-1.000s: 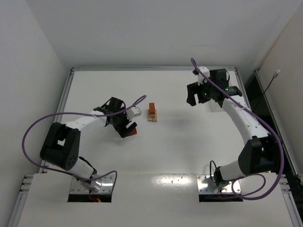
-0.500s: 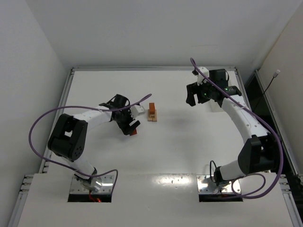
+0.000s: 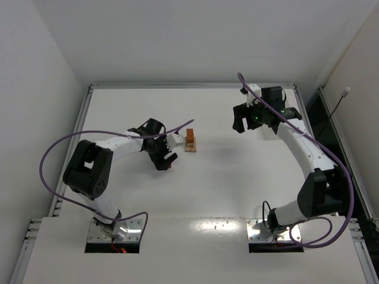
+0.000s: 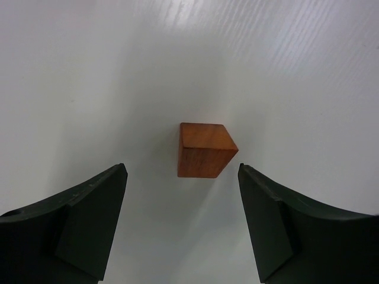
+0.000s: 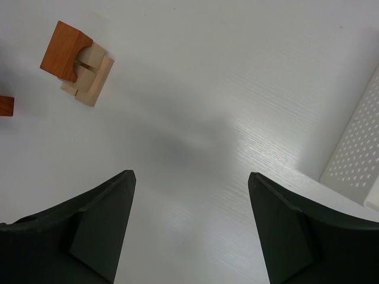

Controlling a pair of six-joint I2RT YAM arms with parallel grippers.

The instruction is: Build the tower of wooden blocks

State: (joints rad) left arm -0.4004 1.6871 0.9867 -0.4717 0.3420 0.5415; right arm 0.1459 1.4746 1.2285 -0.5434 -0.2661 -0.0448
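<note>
Jaws spread on both: we see L gripper [image 4: 182, 170] w/ a red-brown block [image 4: 201, 151] between its tips, not touching; R gripper [image 5: 190, 175] empty, well apart from tower [image 5: 77, 62].

Bare white bench [image 4: 71, 71] flanks the small reddish-brown wooden cube [image 4: 204, 151] just ahead of the spread fingers [image 4: 89, 225] of the left pincer [image 3: 164, 158]; a short tan-and-brown wooden stack [image 3: 190, 141] stands nearby, rightward.

A white table [image 3: 225, 189] with a metal rail [image 3: 189, 86] along its far edge stands between plain white walls [image 3: 177, 35], and a white perforated tray [image 5: 355, 154] lies flat toward the table's far right corner
</note>
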